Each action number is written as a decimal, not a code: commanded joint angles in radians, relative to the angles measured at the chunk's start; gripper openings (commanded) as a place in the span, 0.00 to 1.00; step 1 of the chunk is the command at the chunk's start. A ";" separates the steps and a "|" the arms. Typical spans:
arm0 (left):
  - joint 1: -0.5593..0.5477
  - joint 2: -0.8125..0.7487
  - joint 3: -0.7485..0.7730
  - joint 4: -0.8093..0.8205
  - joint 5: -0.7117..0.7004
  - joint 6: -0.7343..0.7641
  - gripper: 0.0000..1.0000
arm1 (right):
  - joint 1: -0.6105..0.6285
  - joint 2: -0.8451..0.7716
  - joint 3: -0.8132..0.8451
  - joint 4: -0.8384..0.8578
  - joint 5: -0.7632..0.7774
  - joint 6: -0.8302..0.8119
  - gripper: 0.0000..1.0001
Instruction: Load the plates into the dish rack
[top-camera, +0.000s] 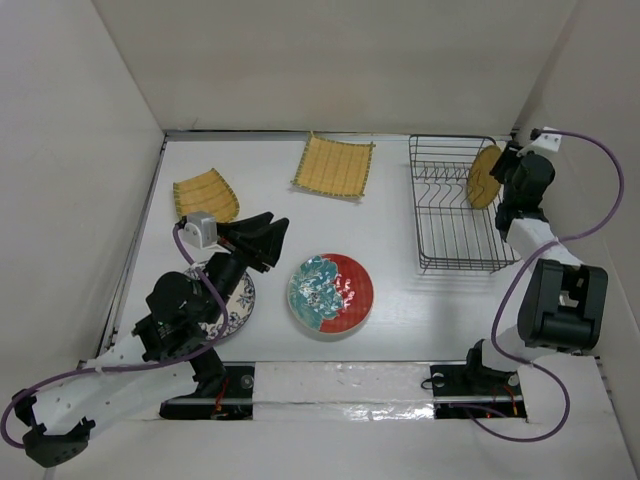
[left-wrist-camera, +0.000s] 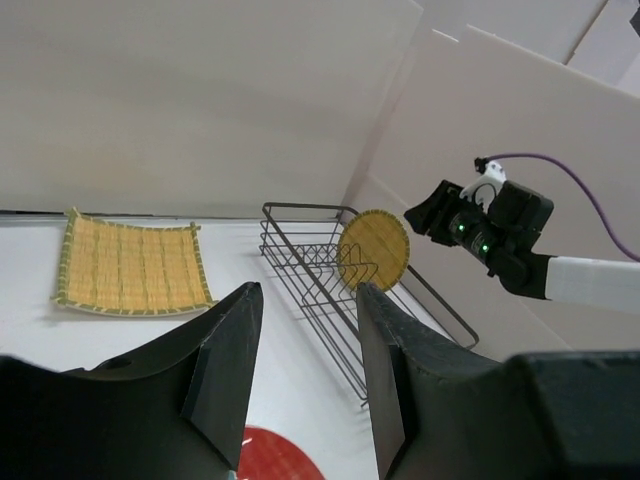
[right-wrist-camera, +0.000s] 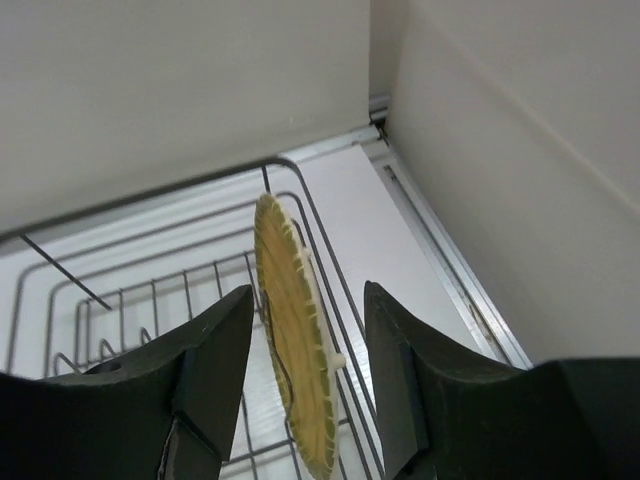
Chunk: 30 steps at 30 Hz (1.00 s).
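1. Top external view: the white bench (top-camera: 400, 300) carries every item. It is walled in at the left, rear and right.
2. The dish rack (top-camera: 445, 240), a black wire basket, sits at the right rear of the bench with its long side running front to back. It also shows in the left wrist view (left-wrist-camera: 310, 270) and the right wrist view (right-wrist-camera: 130, 300).
3. The large red plate (top-camera: 331, 293) lies flat near the front centre, well apart from the rack.
4. One square yellow plate (top-camera: 334, 166) lies at the rear centre. A second square yellow plate (top-camera: 205, 196) lies at the left rear. Both are outside the rack.
5. The speckled plate (top-camera: 238, 305) lies at the front left, partly hidden under the left arm.
6. The left end effector (top-camera: 272, 243) hovers between the speckled plate and the red plate. Its jaws stand apart with nothing between them (left-wrist-camera: 310, 292).
7. The right end effector (top-camera: 503, 165) is at the rack's far right rim. Its jaws are open short of the small plate, with no contact visible (right-wrist-camera: 308, 295).
8. The small round yellow plate (top-camera: 484, 177) stands on edge inside the rack, against its right side (left-wrist-camera: 373, 248) (right-wrist-camera: 295, 370).
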 joint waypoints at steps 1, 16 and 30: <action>-0.003 0.007 0.004 0.051 0.028 0.005 0.40 | 0.025 -0.106 -0.007 0.125 0.062 0.075 0.54; -0.003 0.030 -0.004 0.061 0.064 0.011 0.11 | 0.675 -0.206 0.005 -0.091 -0.047 0.184 0.00; -0.003 0.025 -0.001 0.056 0.064 0.022 0.07 | 1.117 0.310 0.197 0.028 -0.306 0.504 0.27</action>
